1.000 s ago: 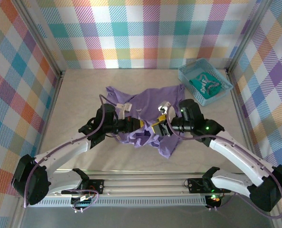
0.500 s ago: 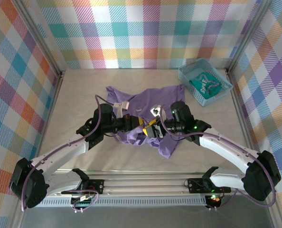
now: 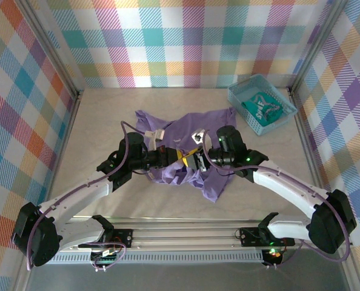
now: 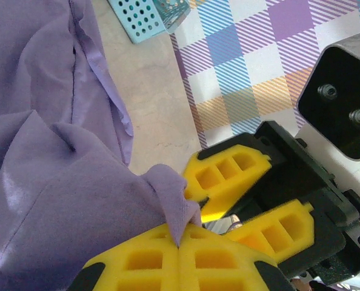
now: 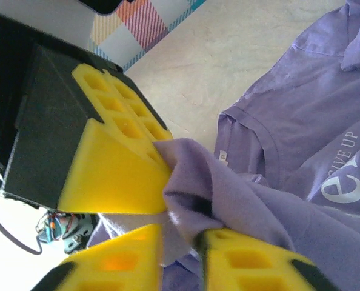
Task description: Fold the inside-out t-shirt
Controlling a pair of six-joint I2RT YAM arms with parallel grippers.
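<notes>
Movement over the last second belongs to the right arm: its right gripper [image 3: 196, 160] has swung in from the right and drawn its yellow foam fingers closer together, so it now sits nose to nose with the left gripper [image 4: 179, 239]. The left gripper has not budged and stays clamped on a raised peak of the lavender-purple cotton t-shirt [image 3: 183, 128]. The garment lies crumpled at the middle of the pale surface [image 3: 104, 115], one edge almost touching the small teal plastic basket [image 3: 234, 97] in the far right corner. From the right wrist, that same peak of cloth runs down between the right fingers, which have a narrow gap left (whether they already pinch it or are only about to, I cannot tell). My reading is that a second hold is being set up right beside the first, so the bunched fabric can be drawn apart and spread. Folding proper has not begun, as the shirt is not yet flat.
</notes>
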